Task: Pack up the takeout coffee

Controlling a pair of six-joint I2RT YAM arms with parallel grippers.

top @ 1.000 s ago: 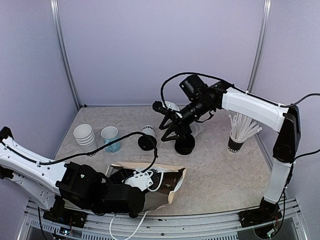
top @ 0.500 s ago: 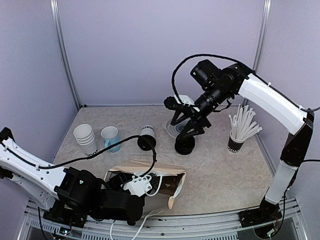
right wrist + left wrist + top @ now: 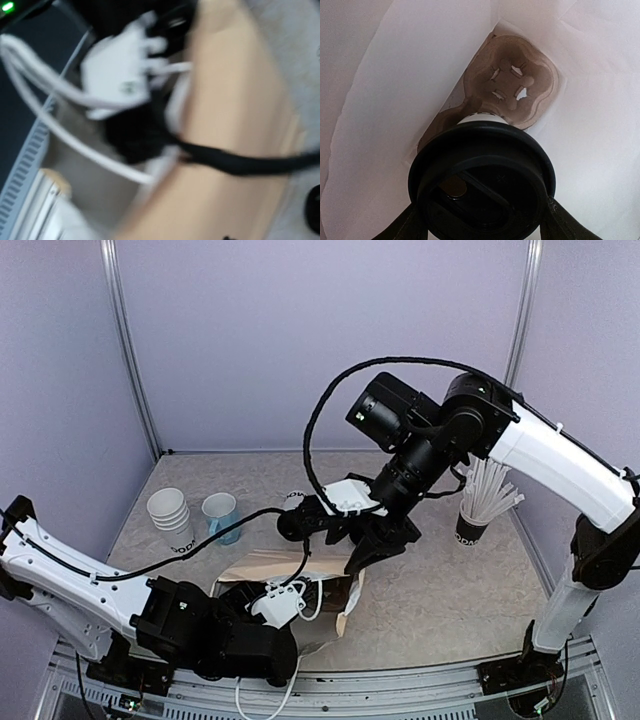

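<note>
right fingers [image 3: 362, 546] raised above the bag [image 3: 262, 566], state unclear; left fingers [image 3: 412, 227] grip the takeout coffee [image 3: 480, 175].

The top camera looks down from high behind the arms on the whole table [image 3: 450, 585], the left wrist one faces the cup [image 3: 481, 175] close inside the bag [image 3: 290, 568] at 6 o'clock, the blurred right wrist one looks closely onto the same bag

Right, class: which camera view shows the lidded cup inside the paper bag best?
Left wrist: the lidded cup sits large and sharp between the left fingers. In the top external view the paper bag hides it; the right wrist view is a blur.
</note>
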